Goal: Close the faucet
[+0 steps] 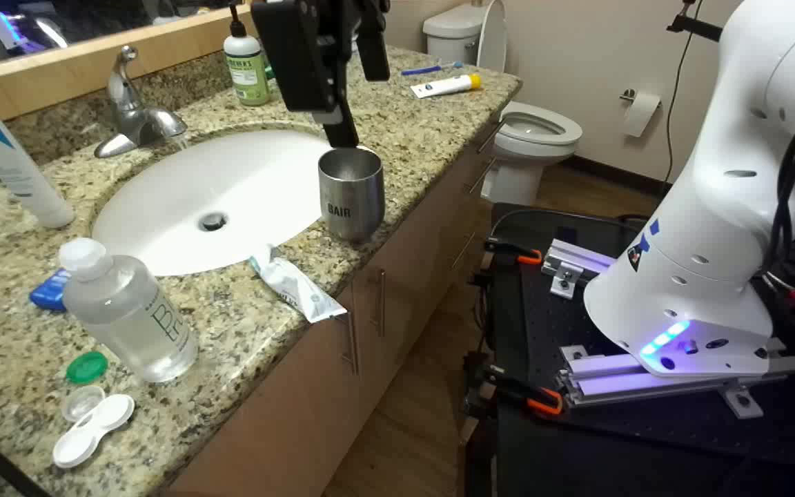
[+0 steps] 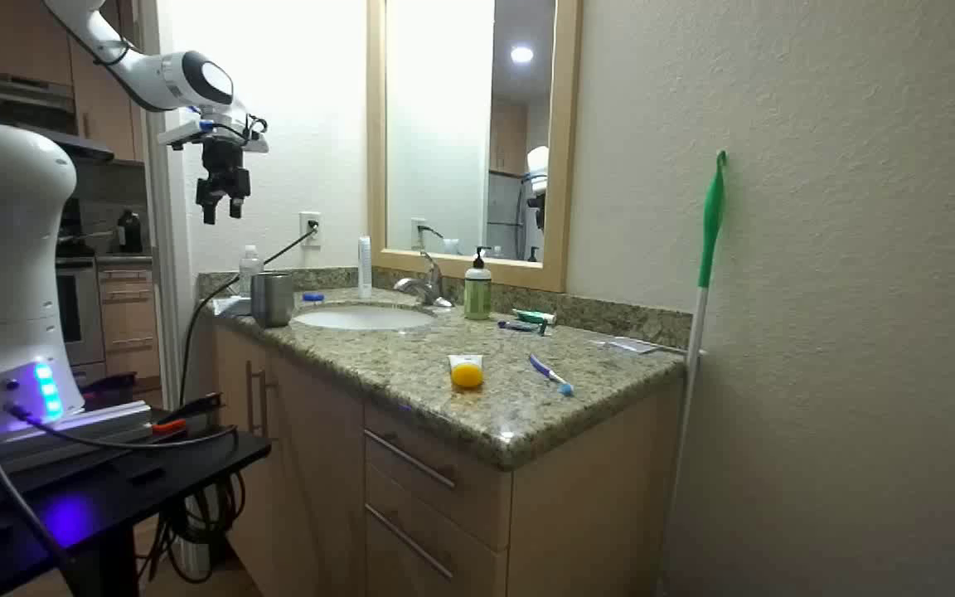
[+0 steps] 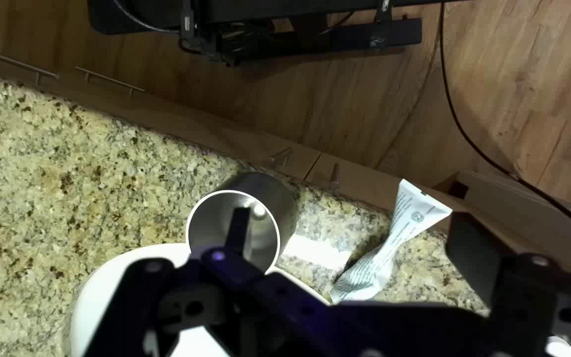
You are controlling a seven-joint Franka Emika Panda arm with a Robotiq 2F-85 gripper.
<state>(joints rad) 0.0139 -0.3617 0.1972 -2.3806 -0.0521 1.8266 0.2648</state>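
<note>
The chrome faucet (image 1: 139,123) stands behind the white sink (image 1: 259,166), with its lever handle tilted upward. A faint clear stream seems to fall from its spout. The faucet also shows in an exterior view (image 2: 421,290); it is out of the wrist view. My gripper (image 1: 360,103) is open and empty, its fingers pointing down. It is well above the counter in an exterior view (image 2: 222,211), on the cup's side of the sink, apart from the faucet. In the wrist view its fingers (image 3: 352,233) are wide apart, one overlapping the cup's mouth in the picture.
A steel cup (image 1: 352,197) stands at the sink's front edge. A crumpled tube (image 1: 297,284) lies beside it over the counter's edge. A clear bottle (image 1: 128,314) and an upright white tube (image 1: 14,162) flank the sink. A green soap pump bottle (image 1: 247,69) stands beyond the faucet.
</note>
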